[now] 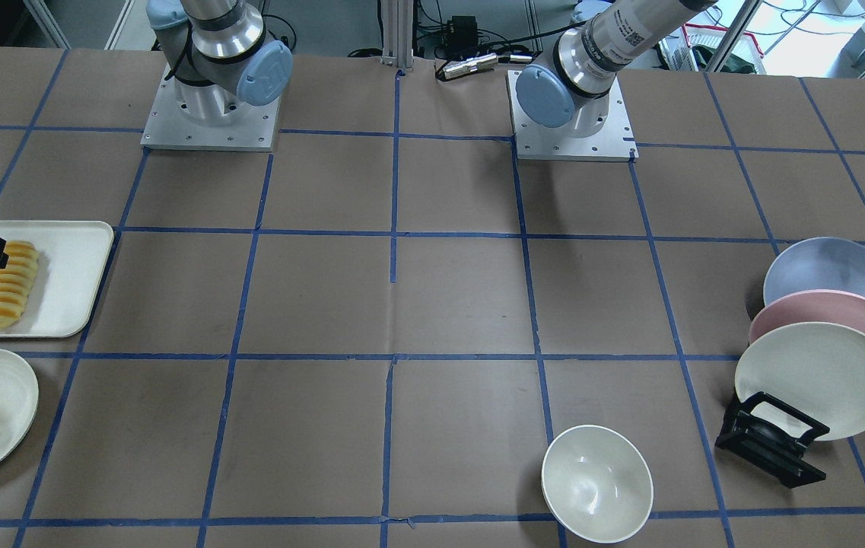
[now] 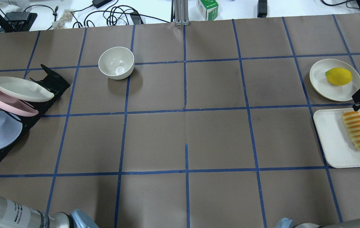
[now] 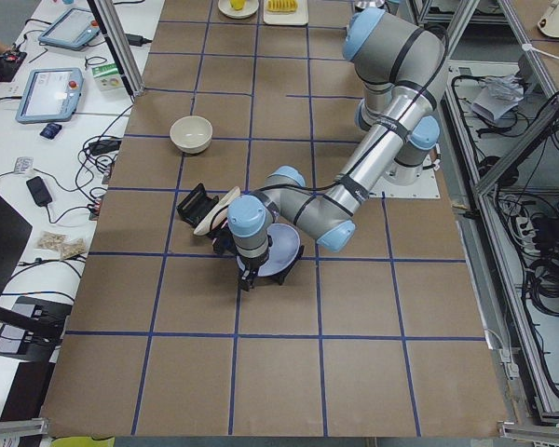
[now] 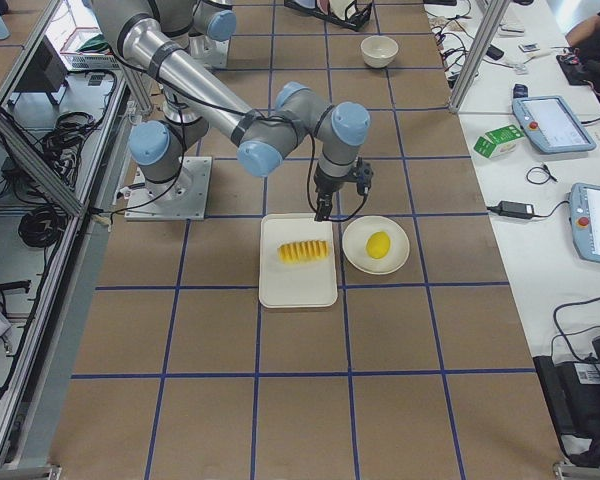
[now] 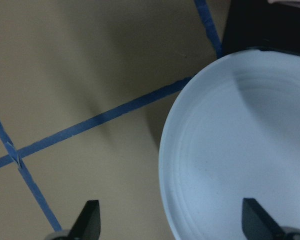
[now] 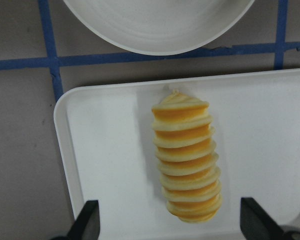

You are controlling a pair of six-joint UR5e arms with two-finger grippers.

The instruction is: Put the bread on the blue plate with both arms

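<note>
Spread wide, the right gripper [image 6: 170, 221] is held above the bread [image 6: 186, 159], which lies on a tray [image 6: 105, 165]; the left gripper [image 5: 172, 223] (equally wide) is held over the blue plate's [image 5: 240, 150] rim.

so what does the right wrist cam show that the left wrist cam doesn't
Only the right wrist view: the bread lying on a white tray, with the edge of a white plate beyond the tray.

Only the left wrist view: the blue plate and a corner of the black rack behind it.

Both: the brown table with blue tape lines. In each view the gripper is open and holds nothing, the right gripper over the bread and the left gripper over the plate's rim.
</note>
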